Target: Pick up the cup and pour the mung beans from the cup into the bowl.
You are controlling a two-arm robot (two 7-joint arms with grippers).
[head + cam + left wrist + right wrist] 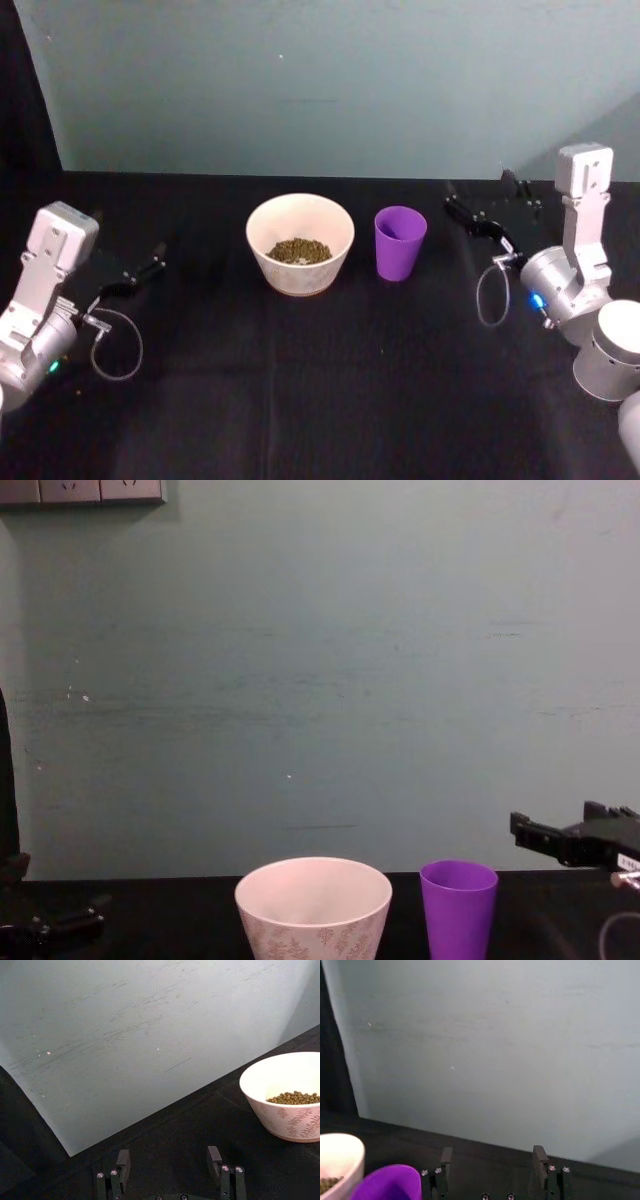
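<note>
A: Where is the cup?

B: The purple cup [400, 242] stands upright on the black table [320, 400], just beside the bowl [300, 243] on its right, with a narrow gap between them. From the chest it shows as a tapered tumbler [458, 908] next to the wide white bowl [313, 908].

A: And the mung beans?

B: They lie in the bowl, a dark heap [299, 251] at its bottom. The left wrist view shows them too [295, 1097], behind the leaf-patterned wall [295, 1122].

A: The right gripper?

B: The right gripper [487, 214] hangs above the table to the right of the cup, near it but apart. Its fingers [540, 1157] are spread wide with nothing between them, and the cup's rim [390, 1185] sits off to one side of them.

A: The left one?

B: The left gripper [140, 272] is well to the left of the bowl, its fingers [214, 1157] also spread and empty.
</note>
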